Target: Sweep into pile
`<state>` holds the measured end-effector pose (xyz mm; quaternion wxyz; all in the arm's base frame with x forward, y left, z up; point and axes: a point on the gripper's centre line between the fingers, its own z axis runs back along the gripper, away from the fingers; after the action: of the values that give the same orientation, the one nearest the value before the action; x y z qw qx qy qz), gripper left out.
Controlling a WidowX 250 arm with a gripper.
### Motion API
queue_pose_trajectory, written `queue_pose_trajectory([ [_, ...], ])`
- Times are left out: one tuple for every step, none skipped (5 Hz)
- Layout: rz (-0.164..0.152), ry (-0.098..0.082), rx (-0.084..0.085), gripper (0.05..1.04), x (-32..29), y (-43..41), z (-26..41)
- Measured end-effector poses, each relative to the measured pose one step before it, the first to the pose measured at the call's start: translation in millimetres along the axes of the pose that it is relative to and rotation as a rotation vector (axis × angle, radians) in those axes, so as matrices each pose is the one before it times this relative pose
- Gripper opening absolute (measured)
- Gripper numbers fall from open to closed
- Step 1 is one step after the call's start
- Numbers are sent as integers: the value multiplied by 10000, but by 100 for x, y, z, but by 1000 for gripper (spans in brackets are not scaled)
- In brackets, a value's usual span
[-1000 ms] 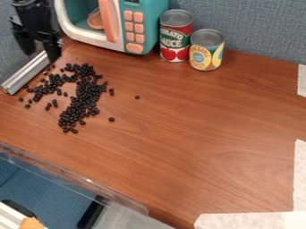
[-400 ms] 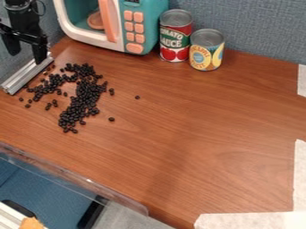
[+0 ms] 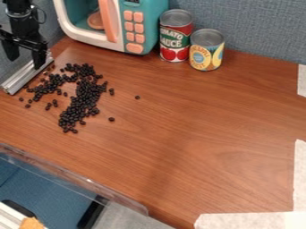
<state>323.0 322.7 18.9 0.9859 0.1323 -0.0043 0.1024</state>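
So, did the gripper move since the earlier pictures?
Yes. Since the first picture, the gripper has shifted toward the view's left edge, farther from the toy microwave, which stands in the same place.

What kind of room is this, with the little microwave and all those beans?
Probably a play-kitchen corner set up for a robot: there's a teal toy microwave, two food cans by it, and a black robot arm.

Single cam, mid-range: high out front of the toy microwave [image 3: 113, 27], slanting down across the tabletop [image 3: 197, 134] toward it.
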Motion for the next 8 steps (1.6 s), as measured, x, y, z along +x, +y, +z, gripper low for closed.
queue_pose_trajectory([
  [74,72,-82,1000,-373,185,-321],
  [-175,187,-271,1000,-764,-930,-964],
  [4,32,-32,1000,-186,-195,-283],
  [43,-36,71,964,57,113,1],
  [67,-59,42,685,28,177,-25],
  [152,63,-32,408,-250,415,68],
  [125,-190,-402,382,104,599,510],
  [-527,-470,-1071,382,135,438,935],
])
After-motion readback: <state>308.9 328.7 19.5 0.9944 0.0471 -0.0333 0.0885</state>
